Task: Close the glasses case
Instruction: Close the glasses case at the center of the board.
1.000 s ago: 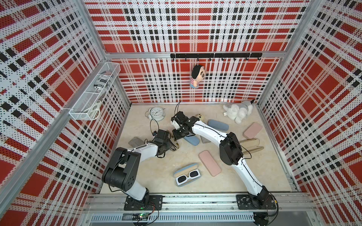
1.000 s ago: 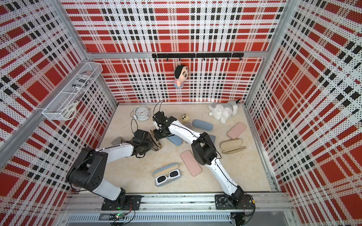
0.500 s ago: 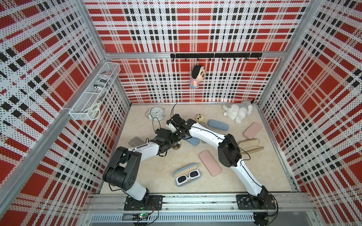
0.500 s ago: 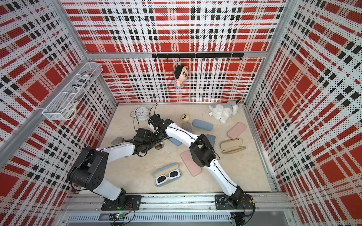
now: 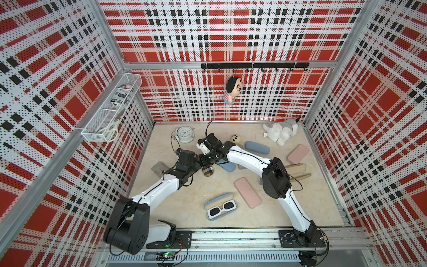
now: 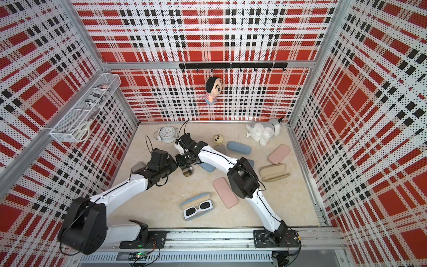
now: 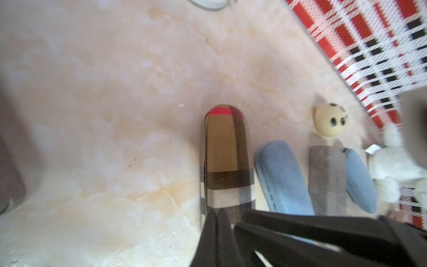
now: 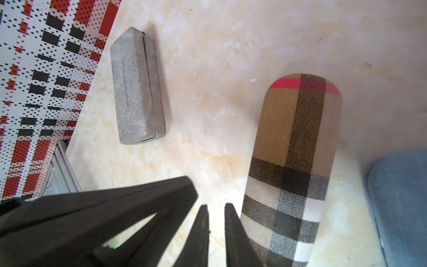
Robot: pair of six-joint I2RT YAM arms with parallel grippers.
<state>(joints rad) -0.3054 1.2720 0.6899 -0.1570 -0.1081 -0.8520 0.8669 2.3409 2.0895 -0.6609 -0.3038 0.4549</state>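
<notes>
A tan, brown and white plaid glasses case [image 5: 208, 172] [image 6: 187, 170] lies on the table with its lid down, rounded end with a red patch [image 7: 227, 159] [image 8: 293, 166]. My left gripper [image 5: 200, 162] [image 6: 176, 163] [image 7: 217, 211] is shut, its tips over the near end of the case with nothing between them. My right gripper [image 5: 207, 159] [image 6: 184, 161] [image 8: 216, 205] stands right beside the left one. Its fingers are a narrow gap apart over bare table, next to the case's long side and holding nothing.
A blue case [image 5: 227, 167] lies close on the right of the plaid one, a grey case [image 5: 159, 168] to the left by the wall. Nearer the front are an open blue case with white sunglasses [image 5: 220, 207] and a pink case [image 5: 247, 196]. An alarm clock [image 5: 184, 134] stands behind.
My left gripper has risen and my right gripper has risen a little, still side by side at the plaid case. The right fingers have parted slightly.
</notes>
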